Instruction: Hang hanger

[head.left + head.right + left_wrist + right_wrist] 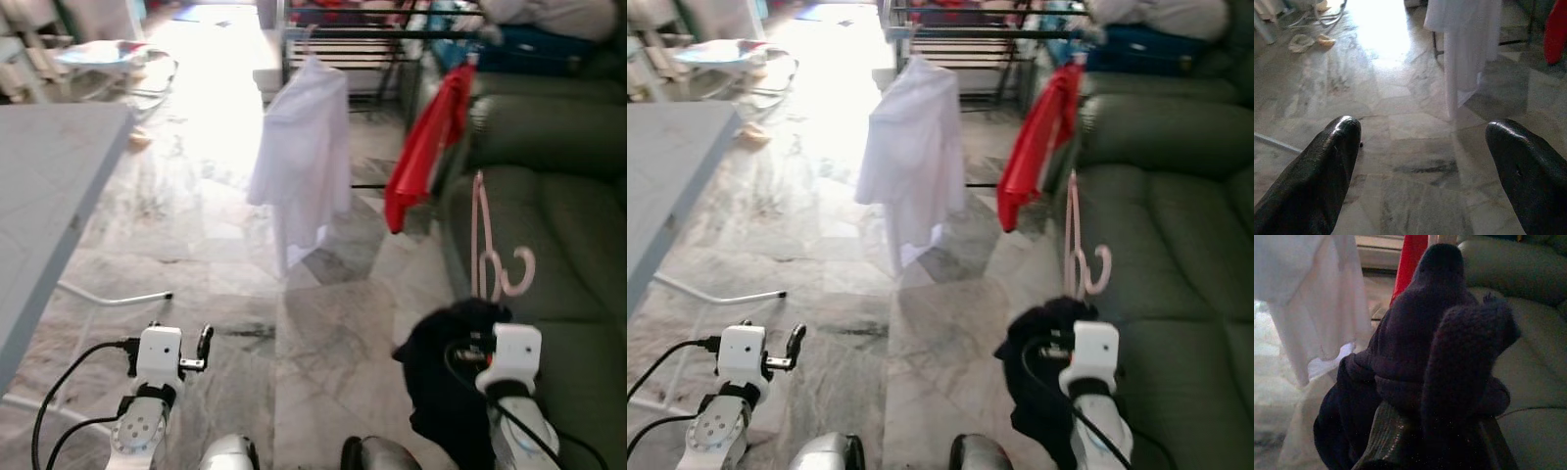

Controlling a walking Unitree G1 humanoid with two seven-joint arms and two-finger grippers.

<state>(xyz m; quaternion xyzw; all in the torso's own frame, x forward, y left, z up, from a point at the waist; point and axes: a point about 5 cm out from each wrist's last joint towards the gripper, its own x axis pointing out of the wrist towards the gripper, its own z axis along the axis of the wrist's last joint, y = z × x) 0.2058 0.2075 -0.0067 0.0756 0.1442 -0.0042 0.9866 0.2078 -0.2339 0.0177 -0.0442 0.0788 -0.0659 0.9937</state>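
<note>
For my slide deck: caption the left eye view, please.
Right gripper carries pink hanger with dark garment toward clothes rack.

Right gripper (480, 338): fingers wrapped in dark garment (446, 377), stance indeterminate. Pink hanger (487, 255): lower end hidden behind the garment. Drying rack (392, 39): top cut by frame edge, behind white shirt (304, 147). Grey table (44, 196): cropped at left edge.

Head stereo pair angled down over marble floor (323, 333) (shared white shirt (304, 147)), wrist cameras close along their jaws.
</note>
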